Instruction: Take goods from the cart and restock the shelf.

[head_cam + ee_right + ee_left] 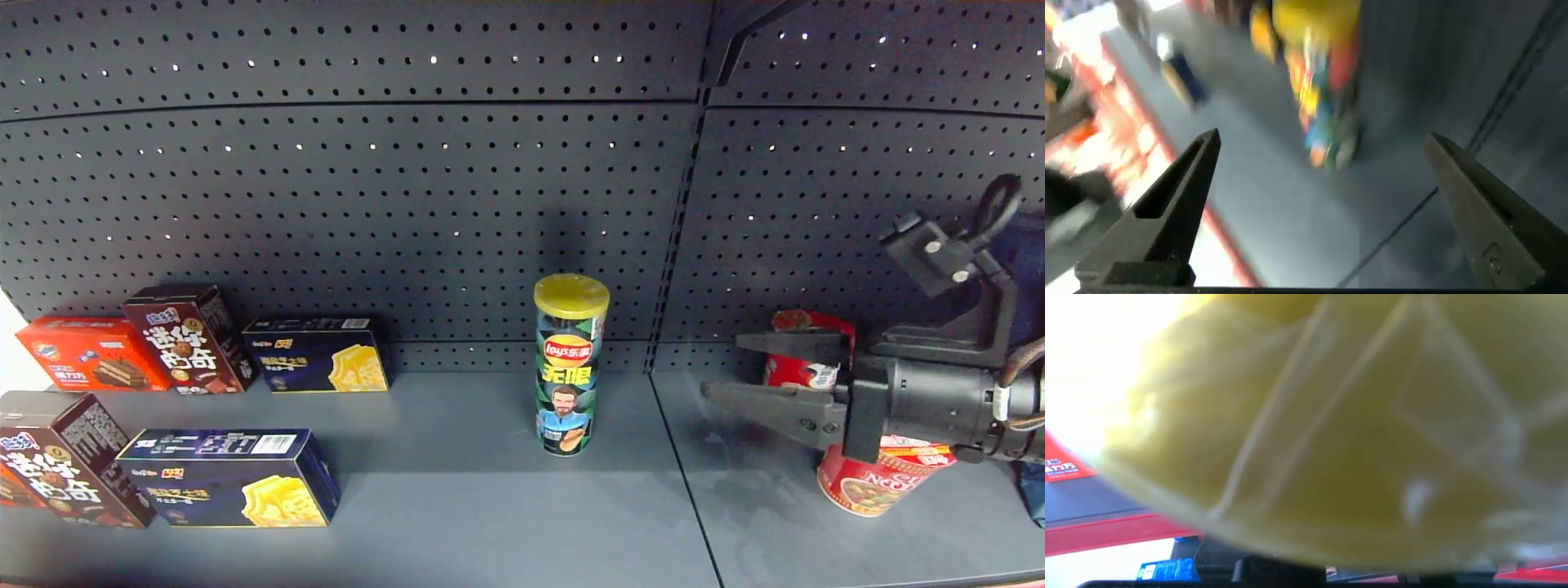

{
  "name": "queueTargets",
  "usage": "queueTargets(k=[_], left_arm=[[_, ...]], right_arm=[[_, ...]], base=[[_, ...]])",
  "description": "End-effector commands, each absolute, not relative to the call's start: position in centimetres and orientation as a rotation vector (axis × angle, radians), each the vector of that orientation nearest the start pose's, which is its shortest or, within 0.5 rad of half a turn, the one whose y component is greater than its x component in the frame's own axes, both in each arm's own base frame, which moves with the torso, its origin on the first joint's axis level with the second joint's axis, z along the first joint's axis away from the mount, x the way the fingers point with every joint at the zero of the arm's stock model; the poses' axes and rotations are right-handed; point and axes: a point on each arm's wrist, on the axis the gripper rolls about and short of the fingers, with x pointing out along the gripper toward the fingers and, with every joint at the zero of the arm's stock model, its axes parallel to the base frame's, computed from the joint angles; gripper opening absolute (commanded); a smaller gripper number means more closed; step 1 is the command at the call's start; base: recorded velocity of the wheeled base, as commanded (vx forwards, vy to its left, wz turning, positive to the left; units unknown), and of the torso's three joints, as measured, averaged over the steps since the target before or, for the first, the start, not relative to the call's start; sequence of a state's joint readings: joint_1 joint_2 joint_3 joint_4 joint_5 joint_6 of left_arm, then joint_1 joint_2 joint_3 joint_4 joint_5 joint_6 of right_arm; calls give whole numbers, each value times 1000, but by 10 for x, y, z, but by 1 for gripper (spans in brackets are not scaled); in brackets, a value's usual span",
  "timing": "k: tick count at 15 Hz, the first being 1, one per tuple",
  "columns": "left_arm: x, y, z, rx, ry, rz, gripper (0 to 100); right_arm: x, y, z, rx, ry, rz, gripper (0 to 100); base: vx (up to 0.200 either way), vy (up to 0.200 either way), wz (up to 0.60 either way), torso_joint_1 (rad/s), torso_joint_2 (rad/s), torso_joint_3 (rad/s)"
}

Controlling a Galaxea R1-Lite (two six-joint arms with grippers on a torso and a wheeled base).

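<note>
Standing upright on the shelf (490, 498), the chip can (571, 363) sits clear of the pegboard back with its yellow lid on. The right hand (722, 367) is to the can's right, well apart from it, fingers spread and holding nothing. Red cup noodles (873, 486) sit behind that hand, farther right of the can. Snack boxes (237, 478) lie well to the can's left. Judged handling: a light, stiff tube with a smooth, likely slippery wall, tall and narrow, so easy to tip. The mid-body below the lid looks the best place to grip, squeezing gently. The head view gives the can's stance and its gap to the hand. The right wrist view adds that nothing lies between the fingers, with the can beyond them. For the left hand (1282, 570) I cannot tell the state. A pale yellow translucent thing (1355, 433) sits close against its camera.
</note>
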State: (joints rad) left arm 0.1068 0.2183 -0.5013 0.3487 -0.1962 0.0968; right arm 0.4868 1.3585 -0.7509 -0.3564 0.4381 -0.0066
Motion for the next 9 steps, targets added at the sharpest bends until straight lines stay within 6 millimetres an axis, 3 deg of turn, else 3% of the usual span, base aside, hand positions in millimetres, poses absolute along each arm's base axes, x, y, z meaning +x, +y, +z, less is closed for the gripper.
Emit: queueTargets(k=[1, 5, 9], left_arm=[[-43, -9, 180, 86, 62, -92, 0], [-42, -9, 180, 88, 70, -88, 0], [-42, -9, 180, 88, 72, -88, 0]], right_arm=[[198, 117, 230, -36, 256, 984, 100], [202, 119, 241, -17, 310, 1040, 100], [223, 120, 242, 32, 339, 1053, 100]], base=[[0, 0, 0, 0, 0, 0], [0, 0, 0, 0, 0, 0], [0, 0, 0, 0, 0, 0]])
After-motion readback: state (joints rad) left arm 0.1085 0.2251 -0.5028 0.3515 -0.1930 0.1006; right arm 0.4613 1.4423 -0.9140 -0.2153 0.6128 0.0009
